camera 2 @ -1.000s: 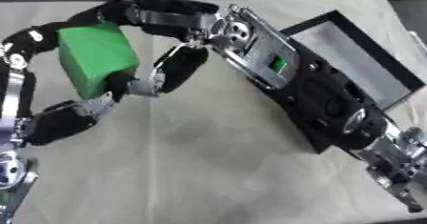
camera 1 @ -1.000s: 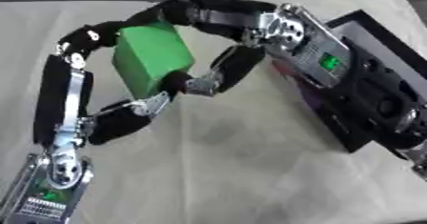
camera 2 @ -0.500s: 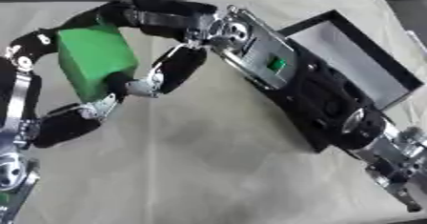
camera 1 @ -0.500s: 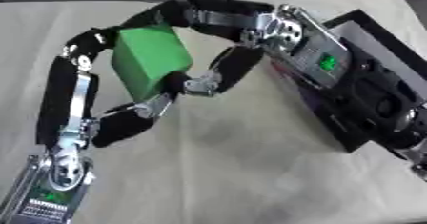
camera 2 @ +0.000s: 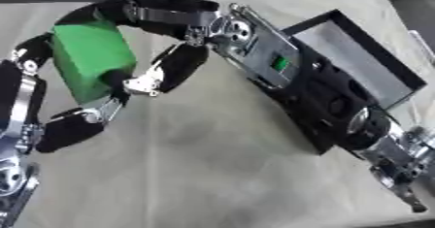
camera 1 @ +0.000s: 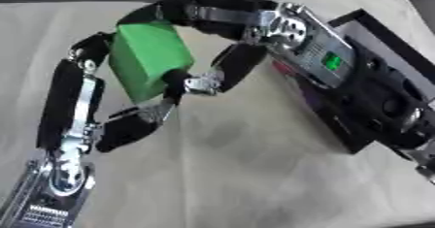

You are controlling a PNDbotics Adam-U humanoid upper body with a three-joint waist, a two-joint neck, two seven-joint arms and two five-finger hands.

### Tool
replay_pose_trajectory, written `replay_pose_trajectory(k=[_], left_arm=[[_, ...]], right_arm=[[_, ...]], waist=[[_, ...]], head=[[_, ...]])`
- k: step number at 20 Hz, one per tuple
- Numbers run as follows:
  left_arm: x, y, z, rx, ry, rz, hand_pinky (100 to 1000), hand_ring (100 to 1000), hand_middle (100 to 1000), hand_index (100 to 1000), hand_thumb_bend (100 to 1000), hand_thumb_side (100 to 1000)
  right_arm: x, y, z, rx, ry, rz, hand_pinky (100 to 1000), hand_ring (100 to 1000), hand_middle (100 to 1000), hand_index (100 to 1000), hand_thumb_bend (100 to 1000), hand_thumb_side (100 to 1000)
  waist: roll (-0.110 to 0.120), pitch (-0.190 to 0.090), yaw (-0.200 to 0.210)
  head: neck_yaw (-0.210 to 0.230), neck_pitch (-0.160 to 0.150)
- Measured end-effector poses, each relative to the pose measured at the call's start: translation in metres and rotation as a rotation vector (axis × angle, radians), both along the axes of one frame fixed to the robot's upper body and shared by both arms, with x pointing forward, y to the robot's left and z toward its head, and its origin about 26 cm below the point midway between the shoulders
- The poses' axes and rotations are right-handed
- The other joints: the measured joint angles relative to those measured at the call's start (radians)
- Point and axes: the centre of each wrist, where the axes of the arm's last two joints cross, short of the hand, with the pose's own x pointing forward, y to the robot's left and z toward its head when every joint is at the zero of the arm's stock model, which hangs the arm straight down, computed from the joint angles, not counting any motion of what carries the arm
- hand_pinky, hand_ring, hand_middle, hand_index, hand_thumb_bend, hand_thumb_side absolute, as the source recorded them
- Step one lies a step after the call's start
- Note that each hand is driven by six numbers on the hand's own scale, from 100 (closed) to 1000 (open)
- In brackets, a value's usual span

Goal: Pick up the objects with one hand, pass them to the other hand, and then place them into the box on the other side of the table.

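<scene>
A green block [camera 1: 149, 59] hangs above the middle-left of the table, caught between both hands. My left hand [camera 1: 76, 101] comes up from the lower left, its fingers and thumb curled round the block's left and lower sides. My right hand [camera 1: 293, 38] reaches in from the right, with fingers [camera 1: 208, 13] arching over the block's top and the thumb [camera 1: 229, 69] pressing its right face. The black box [camera 2: 361, 62] lies open at the right edge of the table, partly hidden behind my right forearm.
A beige cloth [camera 1: 246, 173] covers the table. My right forearm [camera 2: 340, 110] lies diagonally across the box's near wall. Bare cloth stretches in front of and below the hands.
Both hands and the green block have stayed nearly where they were; the block has shifted only slightly.
</scene>
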Motion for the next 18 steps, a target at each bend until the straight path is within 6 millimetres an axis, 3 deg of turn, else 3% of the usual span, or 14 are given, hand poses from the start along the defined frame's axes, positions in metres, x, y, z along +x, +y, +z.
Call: replay_pose_trajectory(k=[13,17,18], left_arm=[[0.007,0.003,-0.011,0.031,0.064,0.064,824,734,622,797,512,125],[0.007,0.006,-0.014,0.03,0.073,0.074,828,739,632,801,505,175],[0.008,0.008,-0.014,0.035,0.074,0.079,839,755,660,810,487,242]], right_arm=[[-0.017,-0.002,0.018,0.073,0.01,0.048,1000,745,545,698,100,386],[-0.017,-0.011,0.018,0.104,0.033,0.03,1000,745,544,696,100,413],[-0.017,-0.016,0.018,0.116,0.038,0.02,1000,745,542,693,100,414]], waist=[[0.0,0.0,-0.012],[0.0,0.0,-0.022],[0.0,0.0,-0.026]], head=[[-0.003,0.0],[-0.004,0.002],[-0.005,0.003]])
